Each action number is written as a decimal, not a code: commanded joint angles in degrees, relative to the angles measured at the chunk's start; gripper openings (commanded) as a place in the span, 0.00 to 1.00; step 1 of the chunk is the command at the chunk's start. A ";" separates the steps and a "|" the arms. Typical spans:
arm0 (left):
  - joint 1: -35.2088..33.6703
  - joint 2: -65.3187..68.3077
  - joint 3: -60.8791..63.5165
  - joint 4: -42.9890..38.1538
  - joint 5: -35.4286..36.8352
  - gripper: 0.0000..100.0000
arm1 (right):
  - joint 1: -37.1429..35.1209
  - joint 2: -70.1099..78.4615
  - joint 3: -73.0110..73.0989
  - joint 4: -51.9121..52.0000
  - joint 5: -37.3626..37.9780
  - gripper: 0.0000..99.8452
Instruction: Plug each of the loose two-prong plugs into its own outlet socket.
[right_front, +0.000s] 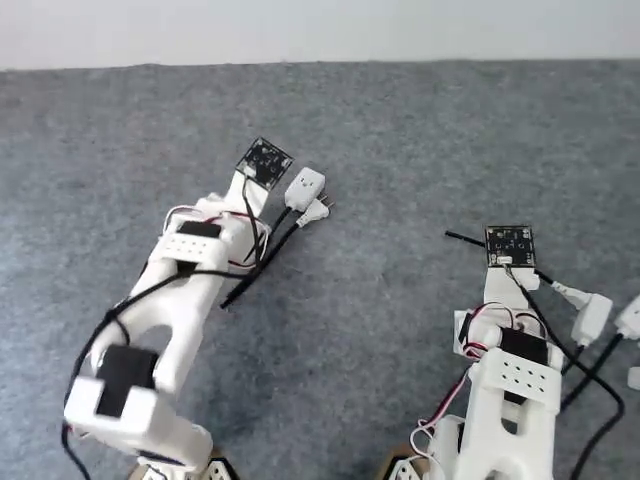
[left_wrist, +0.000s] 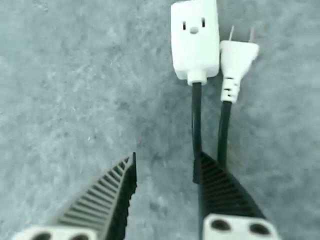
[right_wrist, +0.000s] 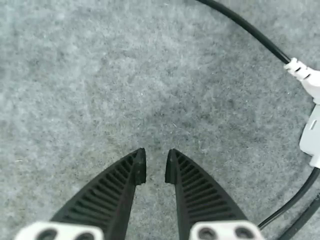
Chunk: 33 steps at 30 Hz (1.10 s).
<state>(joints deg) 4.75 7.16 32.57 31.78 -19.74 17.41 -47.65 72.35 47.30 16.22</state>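
A white outlet socket (left_wrist: 195, 37) lies on the grey carpet with a loose white two-prong plug (left_wrist: 239, 55) right beside it, prongs pointing the same way as the socket face. Both trail black cords. My left gripper (left_wrist: 165, 165) hovers open just behind them, one finger (left_wrist: 220, 192) over the cords. In the high view the socket (right_front: 303, 186) and plug (right_front: 318, 211) sit just past the left arm's wrist. My right gripper (right_wrist: 155, 162) is open by a narrow gap over bare carpet. A second white plug (right_wrist: 306, 76) meets a white socket (right_wrist: 312, 135); whether it is seated I cannot tell.
Black cords (right_front: 262, 262) run from the left pair back under the left arm. More cords (right_front: 590, 370) and white pieces (right_front: 630, 315) lie at the right edge beside the right arm. Grey carpet (right_front: 400, 150) covers the whole table.
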 joint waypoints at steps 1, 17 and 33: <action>0.44 3.43 -6.64 -0.88 0.62 0.18 | -0.40 -1.27 0.35 -1.27 0.79 0.08; 3.78 5.89 -12.44 -0.88 0.70 0.18 | -0.40 -1.27 0.35 -1.36 0.70 0.08; 6.51 10.73 -15.25 -5.80 13.10 0.18 | -1.27 -1.19 0.44 -1.36 0.70 0.08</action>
<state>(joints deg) 10.55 16.57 21.32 26.95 -7.16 16.53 -47.65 72.35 47.30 16.22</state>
